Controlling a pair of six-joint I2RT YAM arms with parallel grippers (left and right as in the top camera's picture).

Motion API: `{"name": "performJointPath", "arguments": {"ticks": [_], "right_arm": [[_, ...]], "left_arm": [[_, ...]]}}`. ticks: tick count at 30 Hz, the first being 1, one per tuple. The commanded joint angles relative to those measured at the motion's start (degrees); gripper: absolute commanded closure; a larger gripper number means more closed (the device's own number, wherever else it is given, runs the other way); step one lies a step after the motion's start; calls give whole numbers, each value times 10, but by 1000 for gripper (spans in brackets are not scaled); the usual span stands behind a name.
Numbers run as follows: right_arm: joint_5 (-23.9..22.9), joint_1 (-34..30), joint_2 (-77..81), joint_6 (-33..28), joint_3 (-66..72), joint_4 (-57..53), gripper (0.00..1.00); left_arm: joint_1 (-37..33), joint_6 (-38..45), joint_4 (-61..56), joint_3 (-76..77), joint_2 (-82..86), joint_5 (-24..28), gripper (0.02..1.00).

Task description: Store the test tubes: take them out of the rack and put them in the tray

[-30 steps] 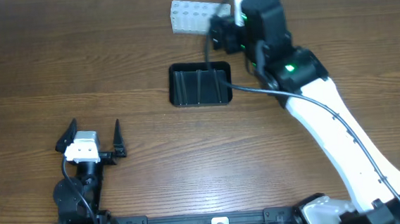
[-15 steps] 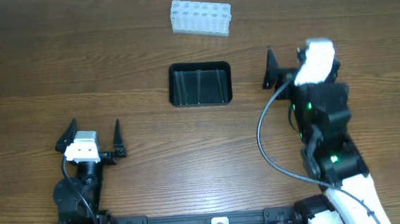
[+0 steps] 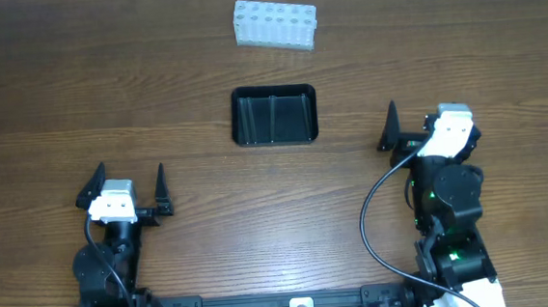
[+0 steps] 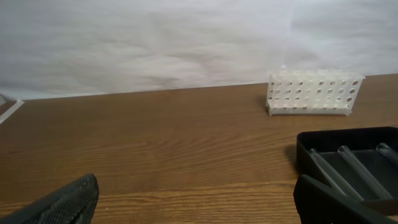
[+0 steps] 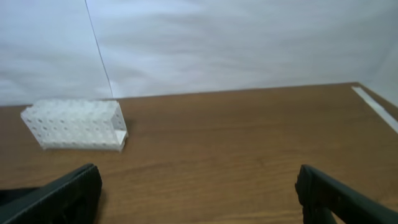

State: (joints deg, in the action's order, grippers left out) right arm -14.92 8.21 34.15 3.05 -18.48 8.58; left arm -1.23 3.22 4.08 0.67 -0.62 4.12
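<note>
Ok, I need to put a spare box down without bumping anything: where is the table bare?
The widest bare table lies left of the rack and tray, beyond the left tool. Also free: between it and the right tool, short of the tray. Tightest: the strip between rack and tray.

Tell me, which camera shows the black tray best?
The top view: the whole tray lies in sight from above, with clear tubes lying inside. The left wrist view catches part of it from the side, cut off at the edge. The right wrist view faces the rack.
</note>
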Motion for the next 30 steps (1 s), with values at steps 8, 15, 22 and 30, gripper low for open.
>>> {"name": "performJointPath", "arguments": {"ticks": [8,15,22,30], "right_arm": [[17,-16,-48,-35,137,132,7],[16,-34,-115,-35,182,116,9],[19,-60,-202,-35,182,24,7],[20,-63,-295,-36,182,-69,9]], "left_arm": [[2,-7,0,-3,5,6,18],[2,-7,0,-3,5,5,18],[2,-7,0,-3,5,5,18],[2,-7,0,-3,5,5,18]]}}
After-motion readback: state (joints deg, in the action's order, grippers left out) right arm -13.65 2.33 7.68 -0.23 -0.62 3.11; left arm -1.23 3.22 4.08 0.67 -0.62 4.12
